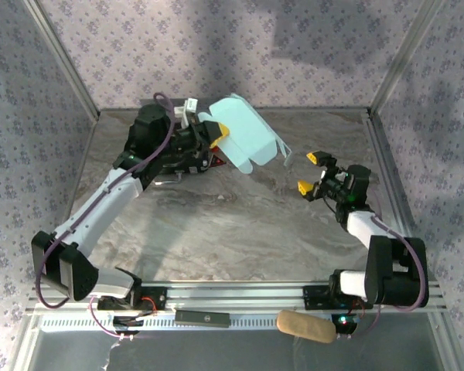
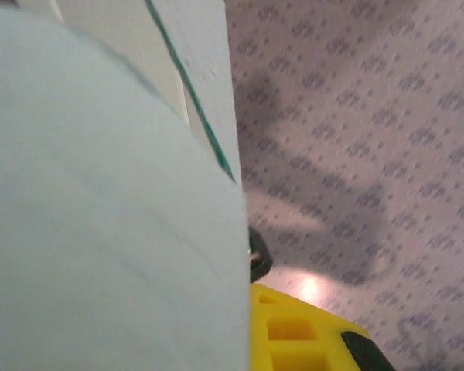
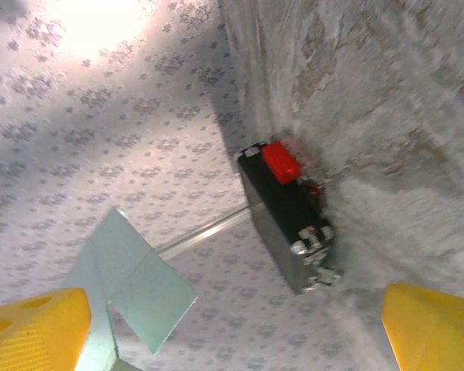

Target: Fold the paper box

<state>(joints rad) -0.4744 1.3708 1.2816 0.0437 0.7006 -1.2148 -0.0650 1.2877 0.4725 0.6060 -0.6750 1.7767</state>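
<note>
Top view, left claw (image 1: pixel 216 137): pressed together on one edge of the paper box (image 1: pixel 246 137), pinching it.
Top view, paper box: pale blue card with rounded flaps, at about 12 o'clock over the desk (image 1: pixel 216 224), reaching from the left claw toward 3 o'clock.
Top view, right claw (image 1: pixel 310 171): spread wide, with nothing between its yellow tips. It sits at about 3 o'clock on the desk, and the box lies apart from it toward its 10 o'clock.
Left wrist view, paper box: pale card covers the frame from 6 round to 12 o'clock, and a dark green line runs along one panel.
Left wrist view, fingertip (image 2: pixel 294 332): yellow, at 5 o'clock, just beside the card's edge.
Right wrist view, fingertips (image 3: pixel 35 321): yellow, at 7 and 5 o'clock – well apart.
Right wrist view, paper box: a creased pale panel at 7 o'clock, near one tip; whether they touch cannot be told.
Right wrist view, black case (image 3: pixel 286 224): at centre, with a red part at its upper end, lying against the desk.
</note>
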